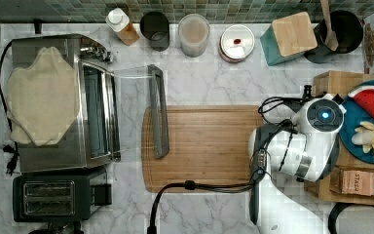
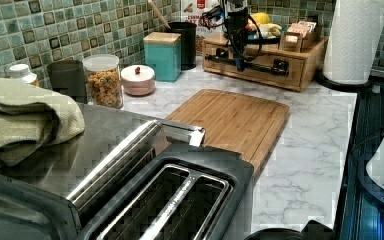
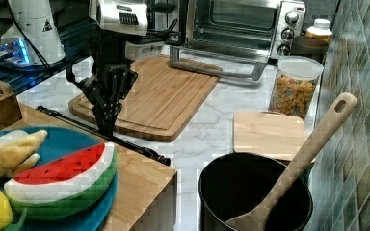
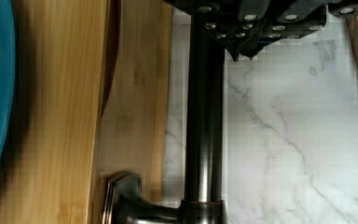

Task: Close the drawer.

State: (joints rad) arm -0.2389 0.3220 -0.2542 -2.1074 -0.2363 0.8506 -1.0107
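Against the long dark metal bar handle [image 4: 204,116] of the light bamboo drawer [image 2: 252,67], the black jaws [image 3: 107,122] hang closed and empty. The drawer sits almost flush in its matching wooden box [image 2: 310,55] on the white marble worktop [image 2: 310,130]. Judging from this, press flat and square on the handle until the front seats. Beyond lies the brown round-cornered cutting board [image 3: 159,96].

The light bamboo drawer [image 2: 260,67] with its dark bar handle [image 4: 204,116] sits nearly flush in its wooden box.
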